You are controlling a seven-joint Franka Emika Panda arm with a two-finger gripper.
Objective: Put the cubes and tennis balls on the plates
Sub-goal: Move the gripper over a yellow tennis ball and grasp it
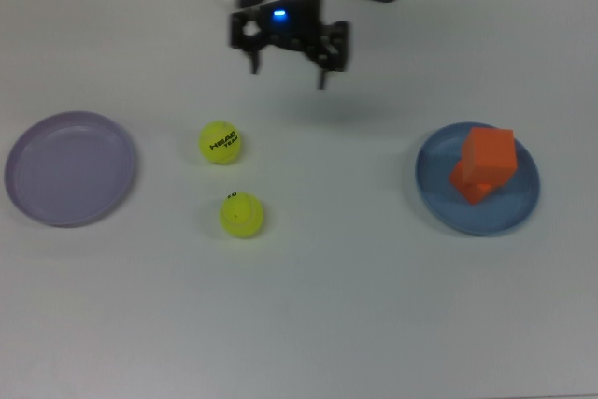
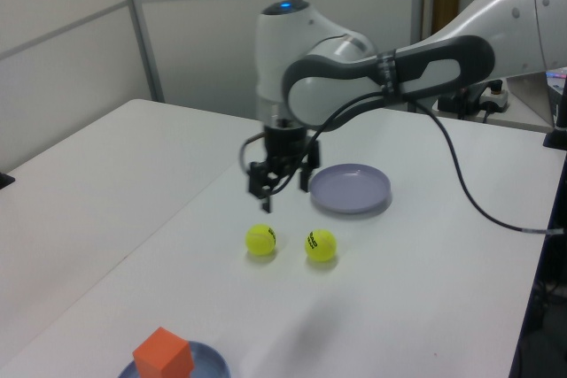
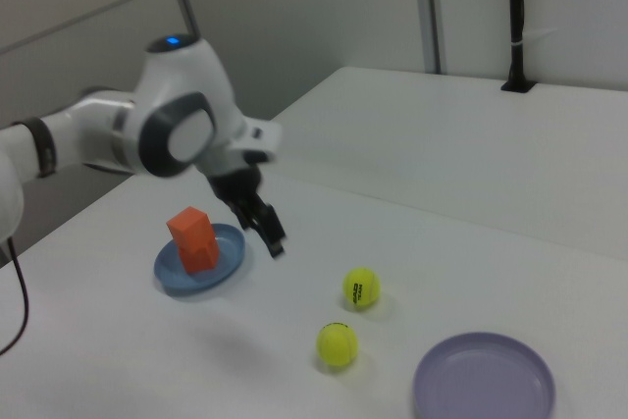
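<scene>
Two orange cubes rest on the blue plate [image 1: 437, 210] at the top view's right, the upper cube [image 1: 491, 153] sitting askew on the lower cube [image 1: 467, 185]. In the right view the stacked cubes [image 3: 193, 237] stand on that plate [image 3: 224, 267]. Both tennis balls lie on the table: the HEAD one [image 1: 220, 142] and the other [image 1: 242, 214]. The lavender plate [image 1: 70, 167] at the top view's left holds nothing. My gripper [image 1: 288, 70] hangs open and empty above the table, beyond the balls and apart from them, also seen in the left view [image 2: 283, 194].
The white table [image 1: 355, 306] carries only these things. In the left view the arm's black cable [image 2: 461, 192] loops over the table's right side. A wall and panels stand behind the table.
</scene>
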